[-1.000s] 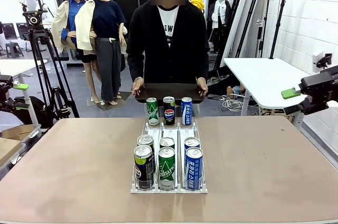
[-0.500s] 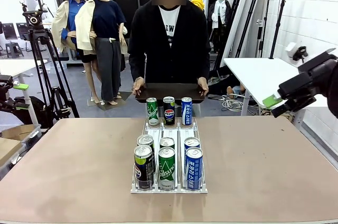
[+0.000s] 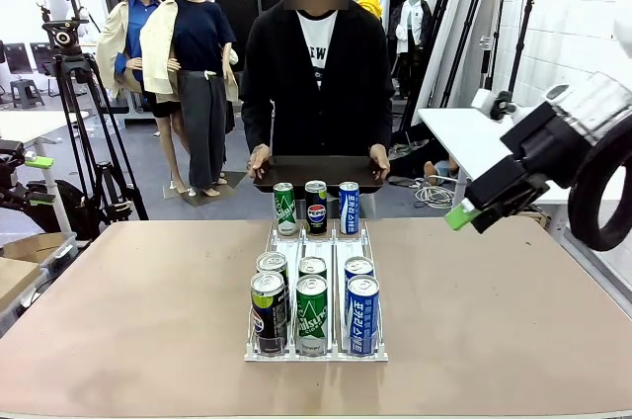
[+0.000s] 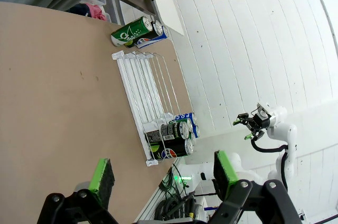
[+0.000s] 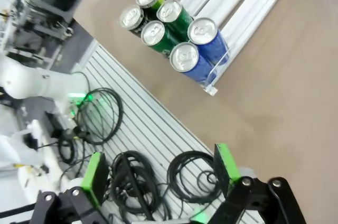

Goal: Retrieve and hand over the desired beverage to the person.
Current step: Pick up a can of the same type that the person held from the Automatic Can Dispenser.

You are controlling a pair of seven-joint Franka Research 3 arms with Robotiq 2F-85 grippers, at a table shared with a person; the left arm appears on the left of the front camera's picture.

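The right claw (image 3: 462, 213) hangs above the right side of the table (image 3: 513, 320), jaws spread wide and empty, and the left claw (image 4: 162, 174) is just as slack. Down and toward the middle from the right claw stands the white rack (image 3: 293, 241), with six near cans (image 3: 312, 302) upright at its front and three far cans (image 3: 316, 206) upright by the black tray (image 3: 316, 173) the person (image 3: 316, 83) holds. The right claw looks the nearer one to me, though which drink is wanted I cannot tell.
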